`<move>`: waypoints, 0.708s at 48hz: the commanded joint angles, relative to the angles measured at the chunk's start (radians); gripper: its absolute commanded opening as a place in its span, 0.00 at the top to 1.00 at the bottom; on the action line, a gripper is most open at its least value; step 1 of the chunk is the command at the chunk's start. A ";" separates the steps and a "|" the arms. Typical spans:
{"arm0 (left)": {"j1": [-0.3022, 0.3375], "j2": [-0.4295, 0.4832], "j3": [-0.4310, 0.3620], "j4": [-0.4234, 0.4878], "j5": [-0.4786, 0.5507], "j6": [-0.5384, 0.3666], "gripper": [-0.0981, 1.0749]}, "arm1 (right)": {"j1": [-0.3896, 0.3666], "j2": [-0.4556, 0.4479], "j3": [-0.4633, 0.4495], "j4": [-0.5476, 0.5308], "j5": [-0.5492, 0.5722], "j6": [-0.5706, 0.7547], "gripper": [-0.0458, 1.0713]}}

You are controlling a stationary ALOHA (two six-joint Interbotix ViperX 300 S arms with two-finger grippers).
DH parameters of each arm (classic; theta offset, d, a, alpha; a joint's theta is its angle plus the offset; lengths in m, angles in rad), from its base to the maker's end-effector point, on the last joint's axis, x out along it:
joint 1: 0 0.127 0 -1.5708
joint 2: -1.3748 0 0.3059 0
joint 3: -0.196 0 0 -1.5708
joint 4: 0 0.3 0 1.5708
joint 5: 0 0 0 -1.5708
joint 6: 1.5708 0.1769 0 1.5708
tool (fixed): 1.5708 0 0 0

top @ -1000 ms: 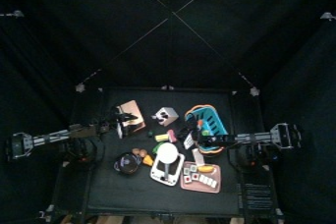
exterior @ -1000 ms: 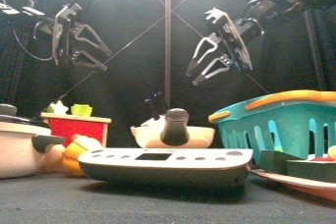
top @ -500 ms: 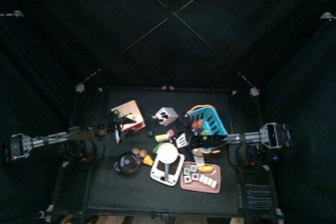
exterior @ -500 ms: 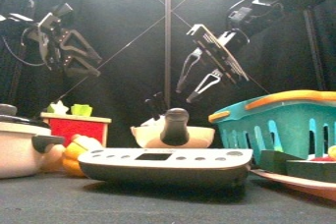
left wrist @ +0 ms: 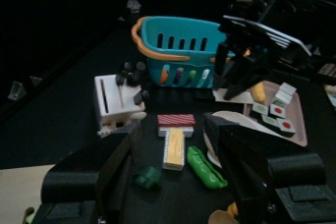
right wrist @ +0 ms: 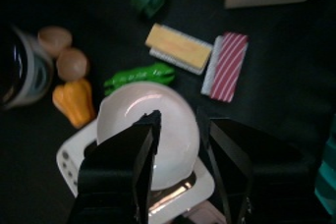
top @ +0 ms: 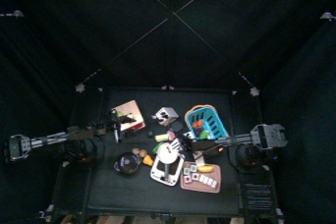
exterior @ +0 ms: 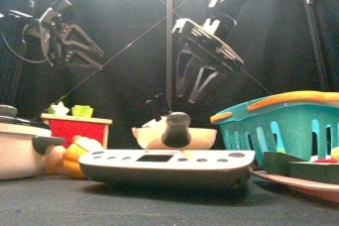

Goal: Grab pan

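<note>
The pan (exterior: 16,145) sat at the lower left of the front view, its black handle pointing toward the middle. Your right gripper (exterior: 199,79) hung with jaws spread above the centre, so the pan lay down and to its left. Your left gripper (exterior: 63,50), also spread, hovered above the pan's side and looked the nearer one

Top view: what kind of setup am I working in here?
Likely a robot test pen, not a real kitchen: black curtains enclose a small black table crowded with toy kitchenware, including a teal plastic basket and a white toy stove.
</note>
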 commanded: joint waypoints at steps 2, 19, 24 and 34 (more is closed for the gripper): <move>-0.002 -0.003 -0.005 -0.003 -0.003 0.002 0.15 | -0.014 0.002 -0.032 0.135 -0.029 -0.198 0.28; 0.005 -0.005 0.005 -0.014 -0.002 0.002 0.15 | -0.064 0.017 0.052 0.169 -0.072 -0.307 0.28; 0.005 -0.005 0.008 -0.023 0.000 0.002 0.15 | -0.071 0.017 0.067 0.170 -0.106 -0.307 0.28; 0.006 -0.005 0.014 -0.037 0.000 0.002 0.15 | -0.081 0.054 0.078 0.172 -0.147 -0.310 0.29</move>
